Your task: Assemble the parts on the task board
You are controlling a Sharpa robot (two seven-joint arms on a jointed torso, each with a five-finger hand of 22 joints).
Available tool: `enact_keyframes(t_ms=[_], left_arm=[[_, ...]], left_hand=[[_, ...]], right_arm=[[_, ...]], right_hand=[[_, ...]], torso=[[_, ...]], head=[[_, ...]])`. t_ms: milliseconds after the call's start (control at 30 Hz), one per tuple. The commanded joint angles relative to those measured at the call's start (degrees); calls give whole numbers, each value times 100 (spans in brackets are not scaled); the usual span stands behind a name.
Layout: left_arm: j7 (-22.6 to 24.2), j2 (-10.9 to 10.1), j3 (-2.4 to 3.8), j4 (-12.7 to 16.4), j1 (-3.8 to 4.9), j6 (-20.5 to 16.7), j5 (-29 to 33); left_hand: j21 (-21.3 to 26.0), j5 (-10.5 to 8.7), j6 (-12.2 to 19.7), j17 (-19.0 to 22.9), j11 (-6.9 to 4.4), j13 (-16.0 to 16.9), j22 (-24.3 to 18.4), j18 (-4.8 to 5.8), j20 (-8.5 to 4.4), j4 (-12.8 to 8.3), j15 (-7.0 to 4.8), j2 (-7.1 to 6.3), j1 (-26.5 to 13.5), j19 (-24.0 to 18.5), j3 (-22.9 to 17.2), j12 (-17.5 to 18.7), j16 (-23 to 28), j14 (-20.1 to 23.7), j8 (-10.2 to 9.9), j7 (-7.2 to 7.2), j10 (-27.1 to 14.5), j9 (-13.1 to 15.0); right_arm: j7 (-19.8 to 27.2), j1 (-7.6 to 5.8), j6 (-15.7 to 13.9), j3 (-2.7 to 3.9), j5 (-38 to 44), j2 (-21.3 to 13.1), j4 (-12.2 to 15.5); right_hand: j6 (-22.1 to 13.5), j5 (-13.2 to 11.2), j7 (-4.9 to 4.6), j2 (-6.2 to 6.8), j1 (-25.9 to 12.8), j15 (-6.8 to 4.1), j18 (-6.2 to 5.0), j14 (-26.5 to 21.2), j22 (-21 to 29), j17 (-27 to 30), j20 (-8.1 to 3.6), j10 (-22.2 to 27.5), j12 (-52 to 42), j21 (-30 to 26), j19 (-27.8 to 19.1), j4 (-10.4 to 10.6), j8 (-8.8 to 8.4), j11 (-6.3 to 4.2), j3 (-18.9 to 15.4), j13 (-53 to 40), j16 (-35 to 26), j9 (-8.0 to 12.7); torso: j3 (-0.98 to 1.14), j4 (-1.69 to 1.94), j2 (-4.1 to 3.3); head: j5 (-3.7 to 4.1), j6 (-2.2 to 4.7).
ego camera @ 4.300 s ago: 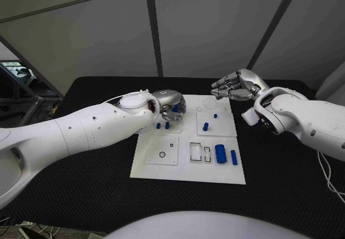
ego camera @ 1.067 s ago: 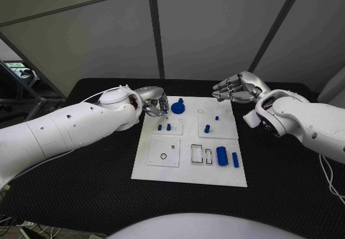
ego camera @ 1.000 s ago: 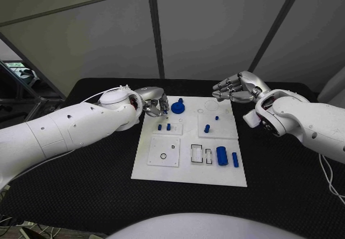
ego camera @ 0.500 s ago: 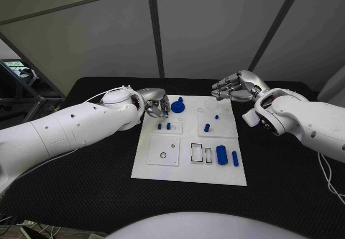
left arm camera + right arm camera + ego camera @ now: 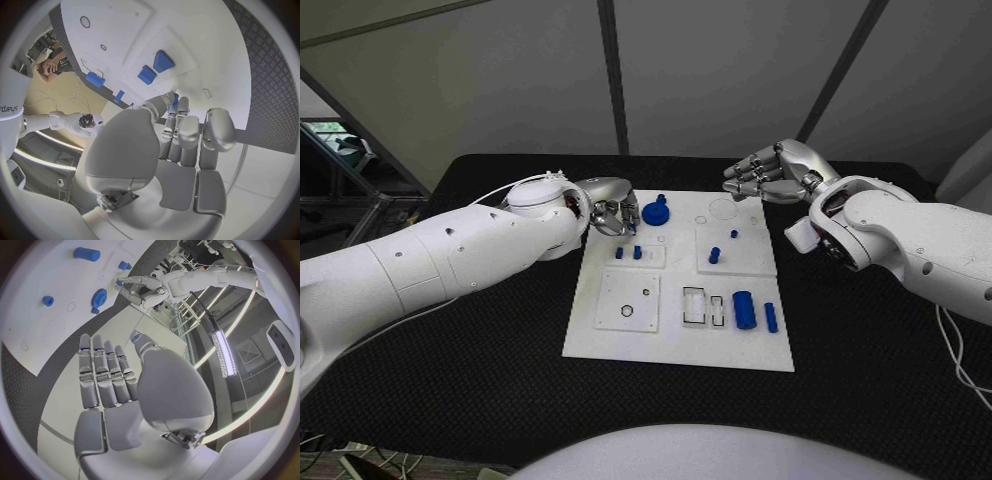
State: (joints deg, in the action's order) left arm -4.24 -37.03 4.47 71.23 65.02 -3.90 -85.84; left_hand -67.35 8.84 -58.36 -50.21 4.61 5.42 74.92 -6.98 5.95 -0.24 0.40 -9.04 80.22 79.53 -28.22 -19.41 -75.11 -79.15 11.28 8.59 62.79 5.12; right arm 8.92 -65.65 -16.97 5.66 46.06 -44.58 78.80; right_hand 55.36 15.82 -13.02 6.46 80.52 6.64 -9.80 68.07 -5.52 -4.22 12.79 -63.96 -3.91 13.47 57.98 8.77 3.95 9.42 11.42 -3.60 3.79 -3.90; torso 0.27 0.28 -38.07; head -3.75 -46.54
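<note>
The white task board [image 5: 678, 340] lies mid-table. A blue gear [image 5: 656, 213] [image 5: 99, 297] sits at its far left corner, also visible from the right wrist. My left hand [image 5: 610, 213] hovers just left of the gear, and a small blue part [image 5: 175, 101] shows pinched between its thumb and a fingertip. Two blue pegs [image 5: 629, 252] stand just nearer than that hand [image 5: 155, 67]. My right hand [image 5: 769, 175] hangs over the board's far right corner, fingers partly curled and close together, holding nothing.
More blue pegs [image 5: 713, 255] stand on the right sub-plate. A blue cylinder [image 5: 743, 309] and a thin bar [image 5: 770, 316] lie near the board's right front, beside two rectangular slots [image 5: 692, 305]. Black table [image 5: 459, 380] surrounds the board.
Since the oldest frame my left hand has drawn back leftward off the gear, uncovering it. Over the last second it has scarcely moved. The right hand has stayed put.
</note>
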Motion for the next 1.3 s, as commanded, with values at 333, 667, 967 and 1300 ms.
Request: enact_keyframes(t_ms=[333,667,967,1300], left_arm=[[85,9,0,8,7,159,102],[146,4,-4,51,5,132,147],[117,8,-10,57,3,166,158],[-66,27,-33,18,3,327,153]], left_hand=[[37,-36,-35,25,-2,9,67,170,4,22,-21,7,-41,-29,0,30,-10,-1,-41,-5,46,-10],[15,-36,-45,14,-7,15,82,176,3,19,-23,19,-34,-19,-3,32,-17,-4,-44,-8,62,-10],[17,-36,-52,30,-10,19,81,176,2,15,-25,23,-29,-20,-4,34,-13,1,-45,-10,71,-9],[135,-39,128,182,52,28,20,158,26,24,17,-41,-90,-79,61,138,32,69,-197,59,-29,-63]], right_arm=[[34,-8,30,5,9,6,2],[33,-8,33,5,9,10,-7],[32,-8,36,5,9,12,-12],[52,-8,38,5,9,23,-18]], right_hand=[[-46,34,2,-64,15,-7,-73,-44,8,9,-12,51,-3,-28,38,-14,-13,-6,-5,-2,-12,0],[-46,34,2,-64,15,-7,-73,-44,8,9,-12,51,-3,-28,38,-14,-13,-6,-5,-2,-12,0],[-46,34,2,-64,15,-7,-73,-44,8,9,-12,51,-3,-28,38,-14,-13,-6,-5,-2,-12,0],[-46,34,2,-70,18,-7,-73,-45,13,11,-13,52,-3,-35,43,-20,-13,-6,-6,-1,-12,-1]], torso=[[1,7,3],[2,9,4],[3,3,2],[0,6,2]], head=[[6,-11],[4,-17],[-1,-19],[2,-36]])
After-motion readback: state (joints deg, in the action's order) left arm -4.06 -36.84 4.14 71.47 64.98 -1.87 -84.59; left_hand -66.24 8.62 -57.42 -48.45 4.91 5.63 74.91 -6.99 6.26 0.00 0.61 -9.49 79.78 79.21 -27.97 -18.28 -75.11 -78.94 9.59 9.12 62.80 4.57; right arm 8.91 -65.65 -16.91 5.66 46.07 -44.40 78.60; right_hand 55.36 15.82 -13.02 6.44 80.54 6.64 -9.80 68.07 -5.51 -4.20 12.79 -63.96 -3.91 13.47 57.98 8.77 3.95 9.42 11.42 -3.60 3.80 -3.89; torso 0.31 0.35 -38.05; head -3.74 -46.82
